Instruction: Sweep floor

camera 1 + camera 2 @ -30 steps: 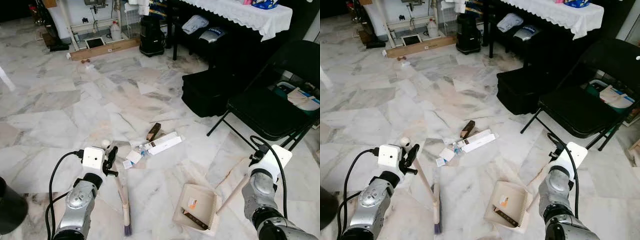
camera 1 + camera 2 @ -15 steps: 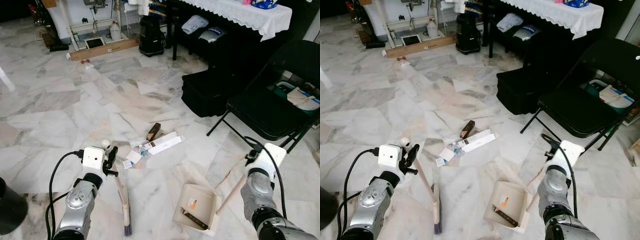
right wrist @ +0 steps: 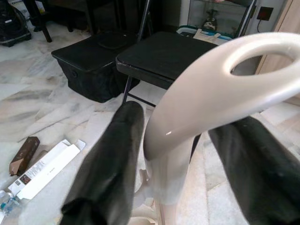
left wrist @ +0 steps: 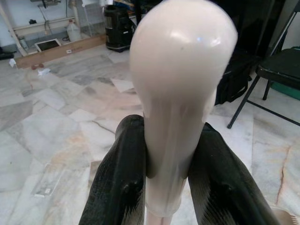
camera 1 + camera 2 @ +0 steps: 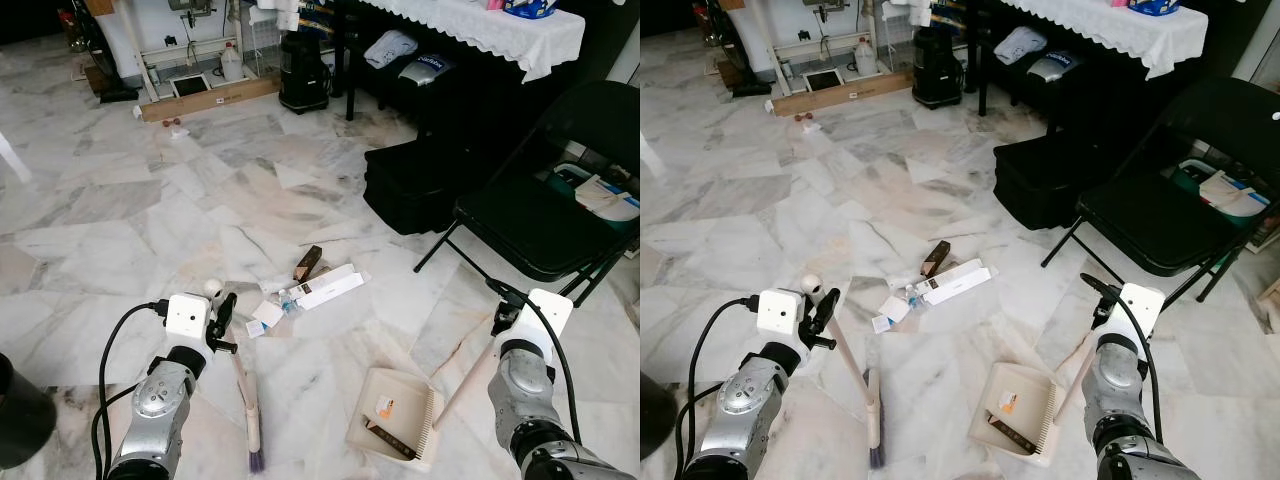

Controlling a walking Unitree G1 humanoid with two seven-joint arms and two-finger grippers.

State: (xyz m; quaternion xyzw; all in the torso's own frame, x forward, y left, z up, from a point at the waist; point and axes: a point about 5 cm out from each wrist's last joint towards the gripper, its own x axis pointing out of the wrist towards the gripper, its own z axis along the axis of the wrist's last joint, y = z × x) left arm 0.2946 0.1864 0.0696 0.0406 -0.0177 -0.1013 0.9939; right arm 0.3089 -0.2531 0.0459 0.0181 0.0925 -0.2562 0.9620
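My left gripper [image 5: 222, 318] is shut on the rounded top of a pale broom handle [image 4: 180, 84], its black fingers [image 4: 123, 183] pressed against both sides. The broom's brush head [image 5: 252, 430] rests on the marble floor below it. My right gripper [image 5: 500, 322] is open around the looped handle [image 3: 220, 89] of a cream dustpan [image 5: 392, 418], which sits tilted on the floor with a brown stick and a small card inside. Litter lies ahead of the broom: a brown box [image 5: 307, 262], a long white carton [image 5: 328, 286] and paper scraps [image 5: 266, 313].
A black folding chair [image 5: 560, 210] stands at the right, with a black case [image 5: 410, 185] beside it. A table with a white lace cloth [image 5: 480, 25] is behind. A dark appliance [image 5: 303, 70] and a wooden plank [image 5: 210, 98] lie far back. A dark object [image 5: 15, 415] sits lower left.
My right wrist has swayed slightly left and back again with the dustpan handle. The broom, dustpan and litter stay where they were.
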